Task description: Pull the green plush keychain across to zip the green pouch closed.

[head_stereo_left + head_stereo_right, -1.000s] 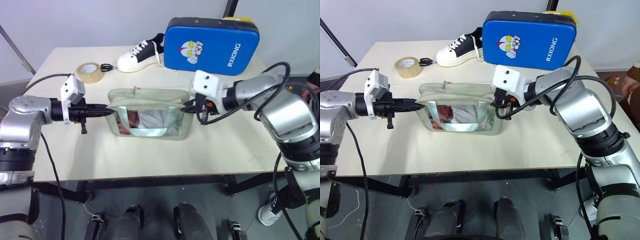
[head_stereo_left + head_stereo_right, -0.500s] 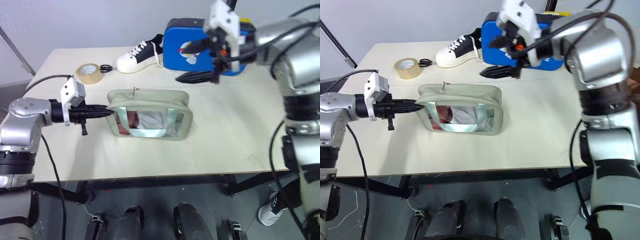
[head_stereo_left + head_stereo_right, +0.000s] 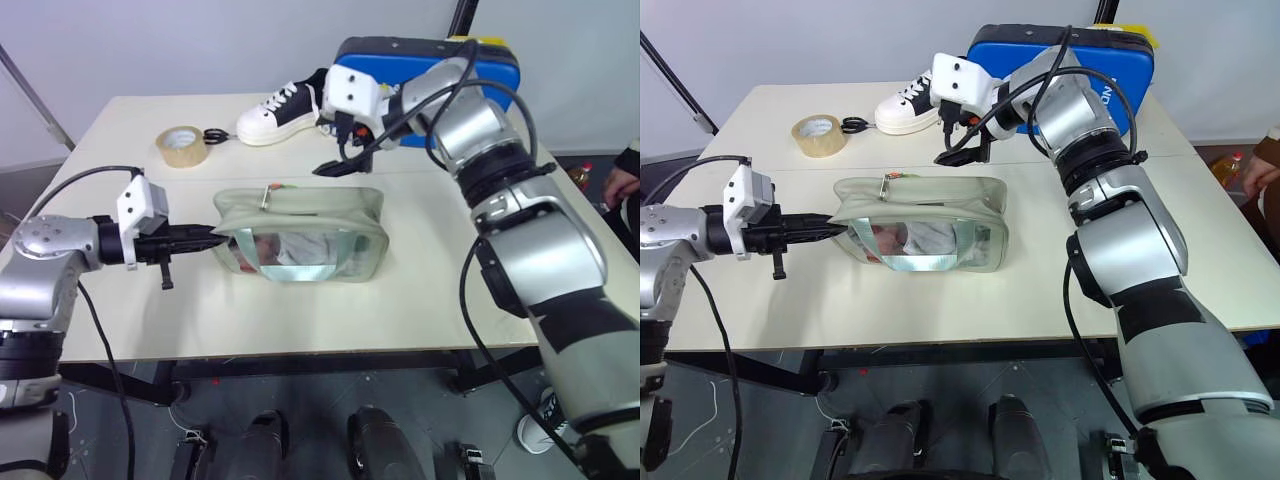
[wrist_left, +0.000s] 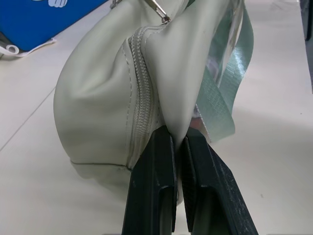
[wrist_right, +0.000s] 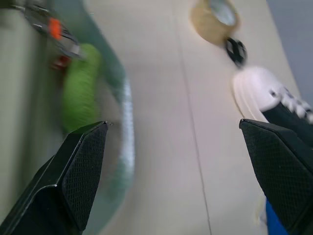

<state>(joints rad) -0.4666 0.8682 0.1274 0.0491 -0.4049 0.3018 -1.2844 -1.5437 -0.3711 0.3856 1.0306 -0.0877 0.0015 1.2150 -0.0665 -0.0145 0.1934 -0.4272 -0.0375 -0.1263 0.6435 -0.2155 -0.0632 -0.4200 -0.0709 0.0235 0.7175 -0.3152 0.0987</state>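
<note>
Start at your left gripper (image 4: 178, 161): its jaws are pinched tight on a fold of fabric at the end of the green pouch (image 3: 300, 225), right beside the zipper seam. That grip reads as an anchor, there to keep the bag from sliding along the table (image 3: 420, 290) when the zipper gets pulled; the pouch stretches away from those jaws toward the middle of the table, lying on its side with the clear window facing you.

Further along, near the held end on the top edge, a small metal clasp (image 3: 268, 190) stands up from the zipper line. The green plush keychain (image 5: 80, 90) shows in the right wrist view as a fuzzy lime oval lying along the pouch's top, with the metal chain and an orange bit just past it. It sits ahead of your right jaws and close to one finger's side, not between them and not touched.

Your right gripper (image 3: 335, 165) hangs above the far edge of the pouch with its jaws spread wide and nothing in them. I judge it is lining up to take the plush, so the pull itself is not yet begun.

Behind the right jaws lie a roll of tape (image 3: 183, 146), a pair of scissors (image 3: 214, 135), a black and white shoe (image 3: 280, 112) and a blue case (image 3: 430, 70), all well apart from the pouch.
</note>
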